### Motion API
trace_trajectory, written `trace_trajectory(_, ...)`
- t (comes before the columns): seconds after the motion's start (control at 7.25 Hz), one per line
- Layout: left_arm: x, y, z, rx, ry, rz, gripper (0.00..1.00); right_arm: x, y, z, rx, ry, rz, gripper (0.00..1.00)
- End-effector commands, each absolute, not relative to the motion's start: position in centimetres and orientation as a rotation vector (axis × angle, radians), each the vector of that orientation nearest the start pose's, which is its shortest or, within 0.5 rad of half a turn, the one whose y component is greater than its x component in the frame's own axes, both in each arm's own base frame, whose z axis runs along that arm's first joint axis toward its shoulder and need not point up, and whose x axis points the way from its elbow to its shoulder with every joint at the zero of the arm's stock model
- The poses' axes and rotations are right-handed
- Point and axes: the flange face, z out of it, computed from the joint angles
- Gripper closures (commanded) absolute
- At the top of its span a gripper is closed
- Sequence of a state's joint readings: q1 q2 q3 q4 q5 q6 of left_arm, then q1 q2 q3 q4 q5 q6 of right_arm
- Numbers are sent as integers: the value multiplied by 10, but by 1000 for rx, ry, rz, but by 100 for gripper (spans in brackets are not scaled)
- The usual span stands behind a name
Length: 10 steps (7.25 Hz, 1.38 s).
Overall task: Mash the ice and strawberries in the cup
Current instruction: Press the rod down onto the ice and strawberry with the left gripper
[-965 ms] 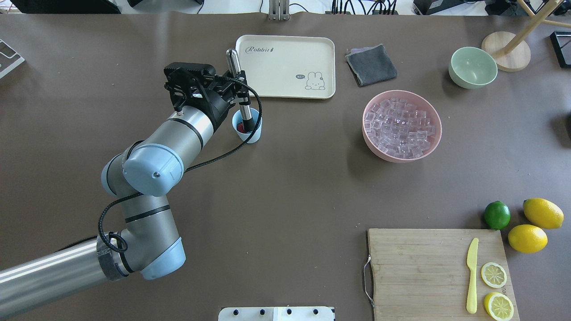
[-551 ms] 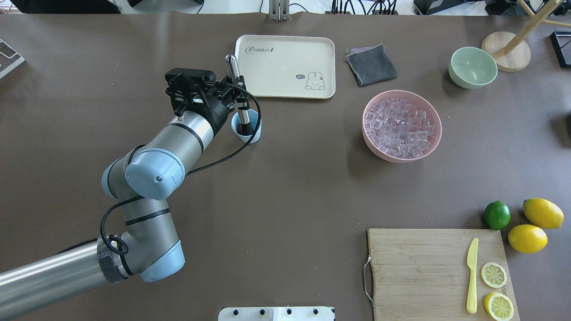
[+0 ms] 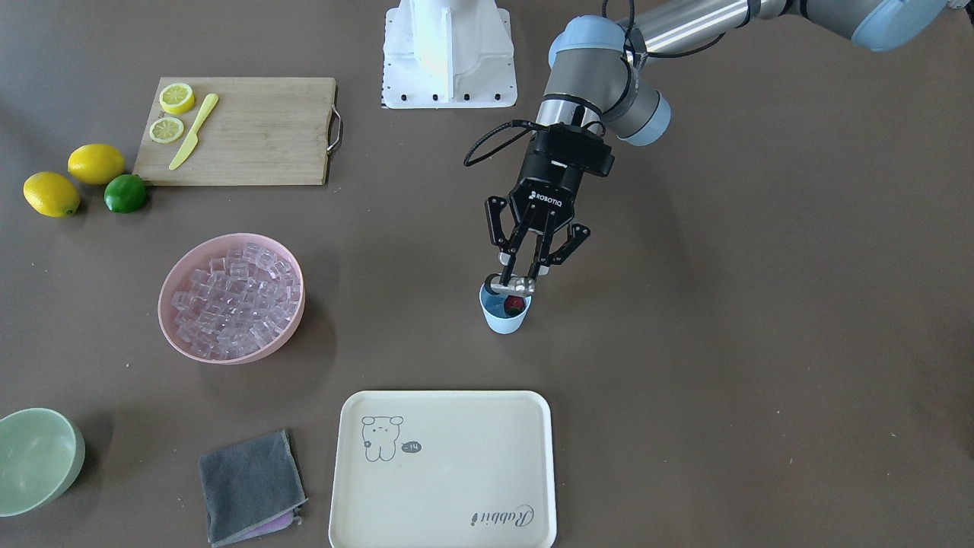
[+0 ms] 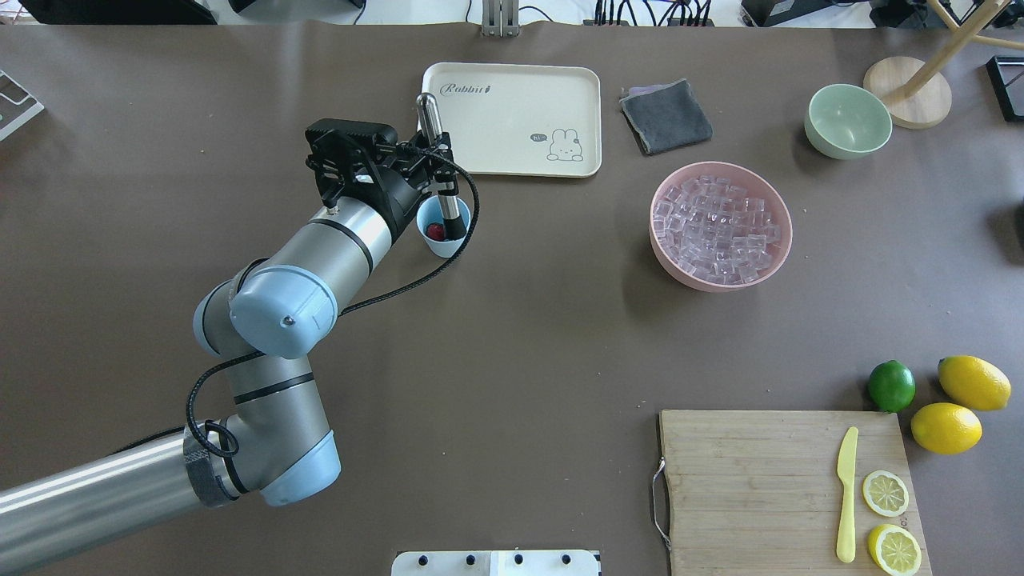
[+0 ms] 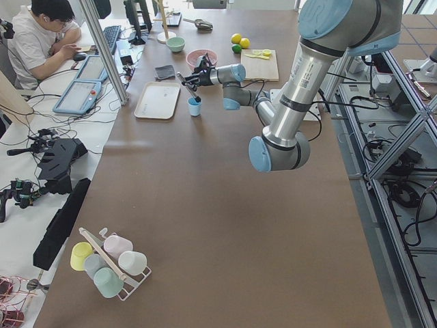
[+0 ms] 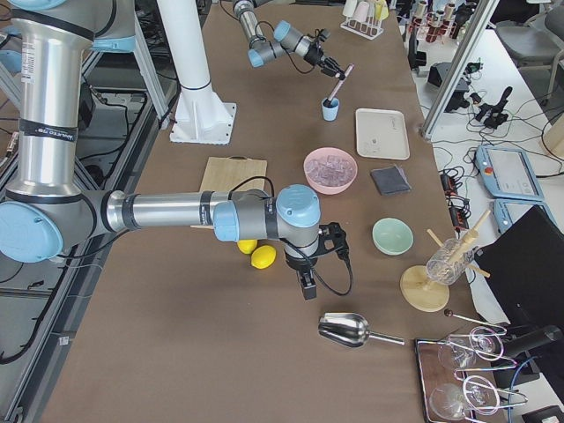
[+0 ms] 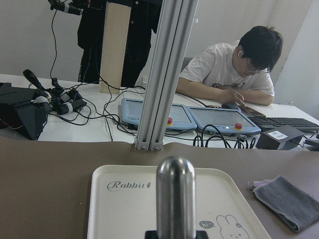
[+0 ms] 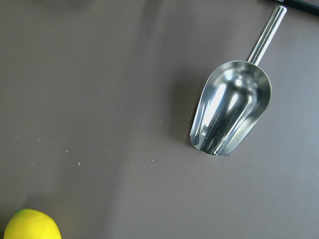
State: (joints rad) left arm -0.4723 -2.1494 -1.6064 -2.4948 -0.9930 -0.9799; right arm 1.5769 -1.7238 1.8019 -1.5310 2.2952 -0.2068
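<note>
As the left gripper (image 4: pixel 439 170) had its two fingers pressed together on the shaft of the metal muddler (image 4: pixel 430 120), all turned on how this rod lay under it. Its long axis was tilted: the round silver top leaned away from the wrist, toward the cream tray (image 4: pixel 512 80) beyond the pincer, and the dark lower end went down below the fingers into the cup (image 4: pixel 441 249). The cup stood right under the pincer, and the strawberry (image 4: pixel 434 231) lay inside it just beside the dark end, on the side of the pincer's own arm; whether they touched I could not tell. I judged that the next press needed a small shift toward that side. No ice showed in the cup; the ice (image 4: pixel 720 232) lay in the pink bowl (image 4: pixel 700 282), well apart from the pincer, toward the robot's right. The right gripper (image 6: pixel 308 289) hung far from the cup, above a scoop (image 8: pixel 230 107), and it stood fully open.
</note>
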Motion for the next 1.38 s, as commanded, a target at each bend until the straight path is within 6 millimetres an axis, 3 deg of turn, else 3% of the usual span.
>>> trace_trajectory(0.0, 462, -468, 180, 1186, 1044, -357, 100, 70, -433, 614, 189, -710, -233, 1)
trace_trajectory(0.41, 466, -476, 192, 1177, 1017, -356, 100, 70, -434, 613, 192, -712, -234, 1)
trace_trajectory(0.69, 481, -484, 208, 1159, 992, -349, 100, 70, -434, 613, 192, -712, -234, 1)
trace_trajectory(1.24, 493, -477, 216, 1141, 996, -337, 100, 70, -433, 613, 192, -712, -234, 1)
